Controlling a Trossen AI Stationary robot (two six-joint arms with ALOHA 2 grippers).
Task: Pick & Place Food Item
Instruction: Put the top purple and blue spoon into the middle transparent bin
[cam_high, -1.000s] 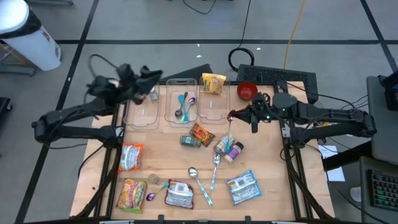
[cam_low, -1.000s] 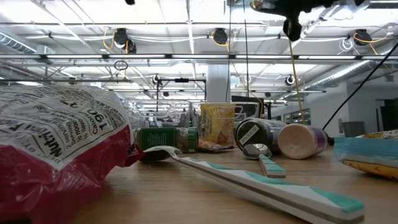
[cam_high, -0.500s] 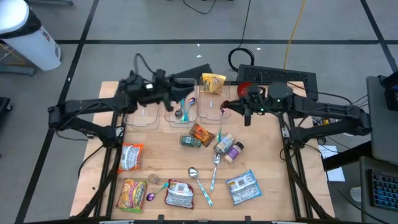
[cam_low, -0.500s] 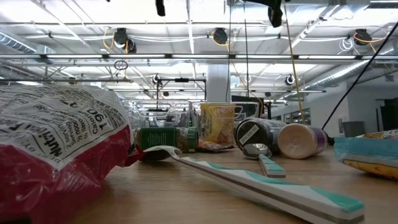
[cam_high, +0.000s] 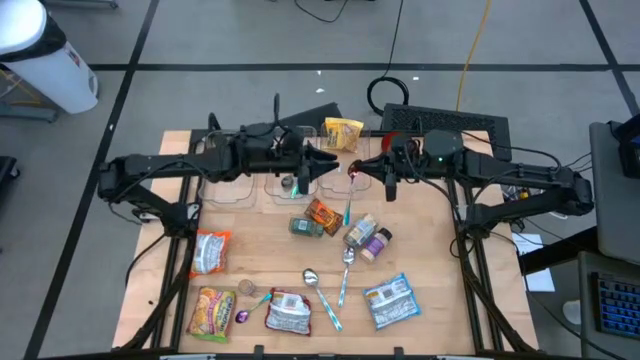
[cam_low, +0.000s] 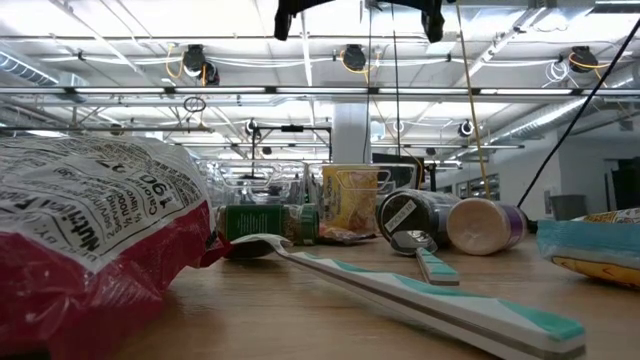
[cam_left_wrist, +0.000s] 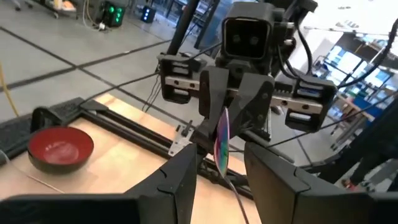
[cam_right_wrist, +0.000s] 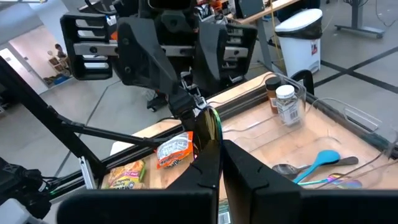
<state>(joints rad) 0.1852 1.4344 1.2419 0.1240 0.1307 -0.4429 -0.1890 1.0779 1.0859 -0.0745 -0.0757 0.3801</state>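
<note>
Right tool has its 2 dark fingers pressed together, pinching a shiny purple spoon with a thin teal handle. The spoon is up in the air over the far middle of the wooden tabletop, and its handle hangs down. Left tool faces it, nose to nose, with its fingers spread, just short of the spoon's round end, not touching it.

Under the 2 tools sit 3 clear plastic bins in a row. 1 bin holds a blue spoon, and another holds a small jar with a white cap. In the far end of the right bin lies a crinkly yellow bag, and a smooth red bowl sits near the right arm.

Closer in lie an orange packet, a green jar and 2 round bottles on their sides. Along the near edge are a red and white bag, a yellow bag, a silver bag, a blue and white bag and 3 more spoons.
</note>
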